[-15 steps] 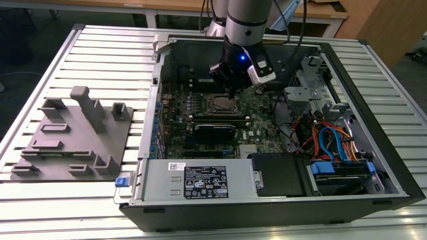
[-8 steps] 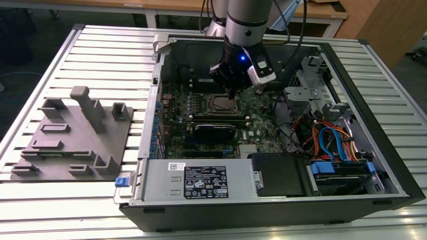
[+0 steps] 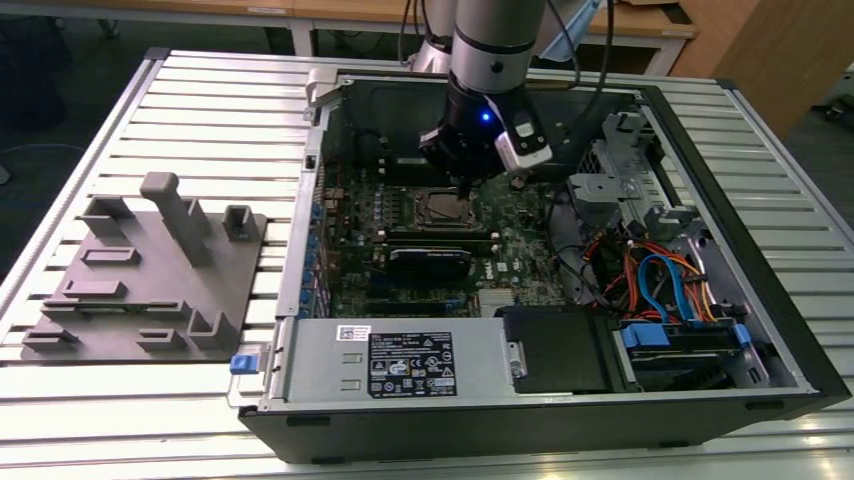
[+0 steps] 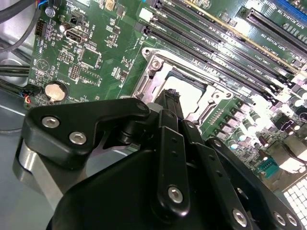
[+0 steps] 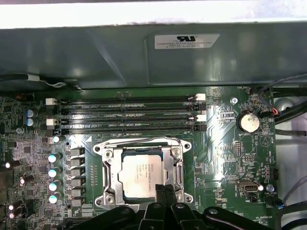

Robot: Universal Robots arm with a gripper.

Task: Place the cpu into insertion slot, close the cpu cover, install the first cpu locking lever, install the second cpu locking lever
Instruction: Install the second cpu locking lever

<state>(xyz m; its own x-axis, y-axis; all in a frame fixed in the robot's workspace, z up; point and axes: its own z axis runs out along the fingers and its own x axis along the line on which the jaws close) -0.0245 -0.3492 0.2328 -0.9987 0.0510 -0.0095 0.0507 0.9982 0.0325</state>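
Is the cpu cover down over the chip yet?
Down: in the first wrist view the cpu cover lies flat around the cpu, its silver top showing through the window.

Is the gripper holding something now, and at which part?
Nothing is held: the gripper is shut, its tips at the silver metal cpu cover.

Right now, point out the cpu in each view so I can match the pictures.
Exterior view: the cpu sits in the socket on the green board, just below the tool.
First wrist view: silver square under the cpu cover, tool tips touching its near edge.
Second wrist view: a pale sliver beyond the tool.
Shared landmark: the long black memory slots beside the socket.
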